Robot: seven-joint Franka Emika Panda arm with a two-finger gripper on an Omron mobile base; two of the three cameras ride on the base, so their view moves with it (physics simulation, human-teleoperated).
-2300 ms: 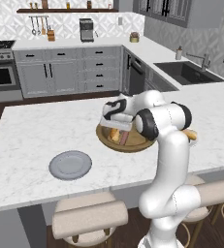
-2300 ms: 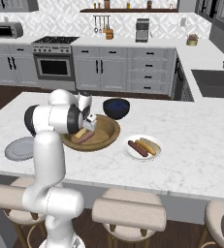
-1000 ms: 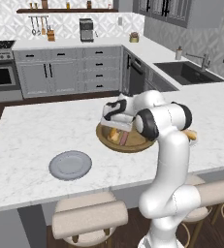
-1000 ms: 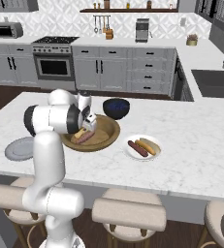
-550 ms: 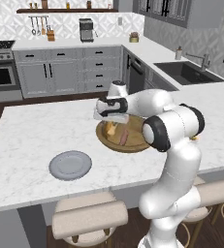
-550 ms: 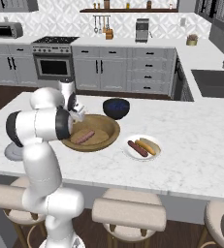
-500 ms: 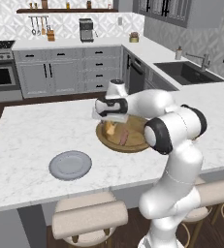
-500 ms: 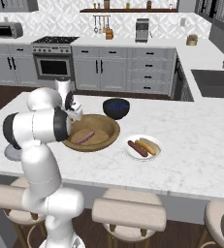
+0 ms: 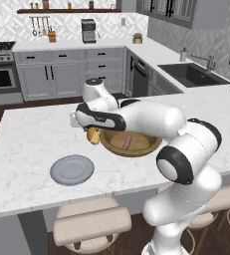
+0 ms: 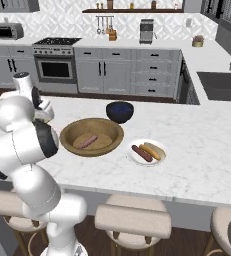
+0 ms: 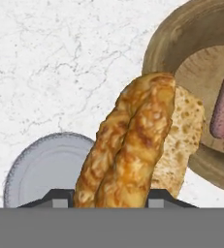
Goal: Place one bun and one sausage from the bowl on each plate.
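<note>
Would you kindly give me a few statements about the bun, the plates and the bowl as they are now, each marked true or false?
1. The gripper holds a bun. True.
2. The grey plate already holds a sausage. False: it is bare.
3. The white plate holds a bun and a sausage. True.
4. The wooden bowl holds two sausages. False: one sausage lies in it.

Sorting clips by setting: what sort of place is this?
A rendered home kitchen: a marble island counter with stools, an oven range, and a sink set in the side counter.
</note>
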